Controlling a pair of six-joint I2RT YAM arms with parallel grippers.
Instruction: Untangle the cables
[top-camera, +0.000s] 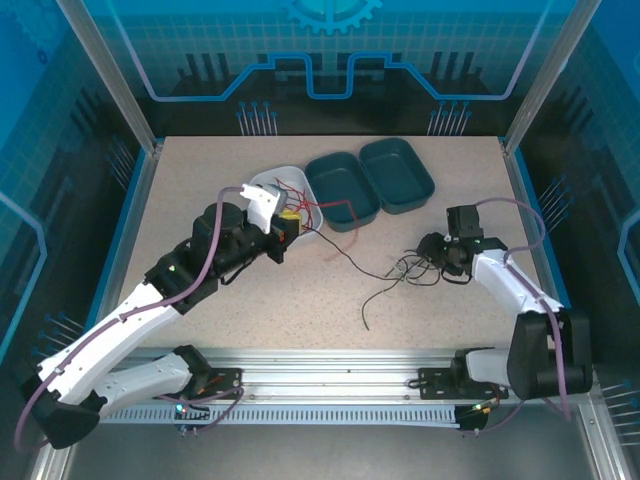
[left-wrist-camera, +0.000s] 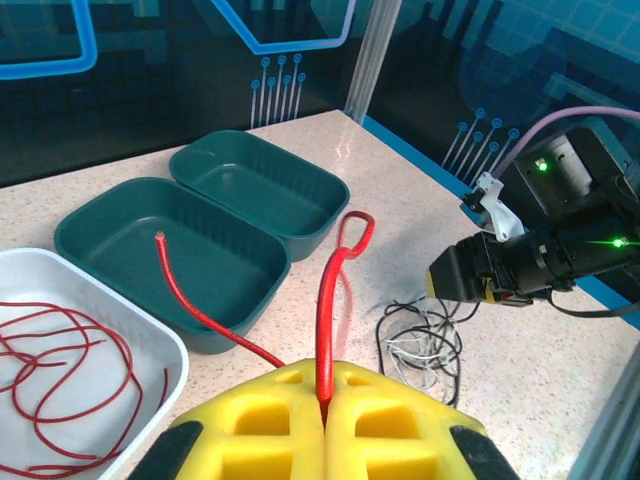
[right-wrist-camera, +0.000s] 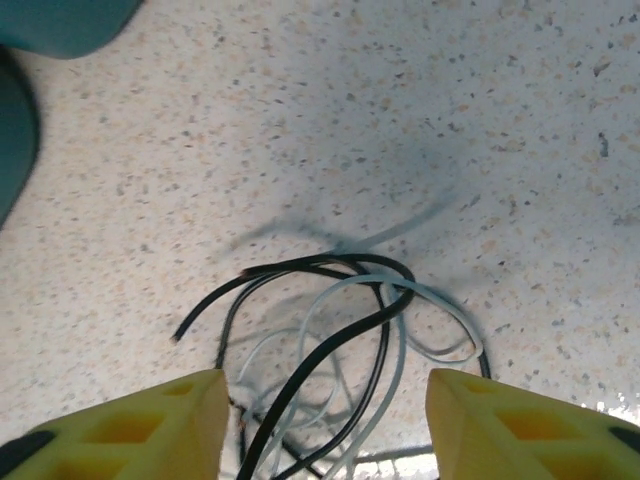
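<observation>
Now, step: separating the black cable from the white one.
Left gripper (left-wrist-camera: 325, 420): pressed together, pinching red cable (left-wrist-camera: 327, 300); its other loops lie in white tray (left-wrist-camera: 150, 340).
Right gripper (right-wrist-camera: 325, 430): spread, above black cable (right-wrist-camera: 300, 264) and white cable (right-wrist-camera: 440, 303), tangled on bench (right-wrist-camera: 300, 120).
Advice: grip one strand only, then lift slowly.

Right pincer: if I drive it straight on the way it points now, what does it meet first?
Probably the tangle of black cable and whitish-grey cable lying straight ahead of the open right pincer, with the table directly beneath. How far off is hard to judge.
</observation>
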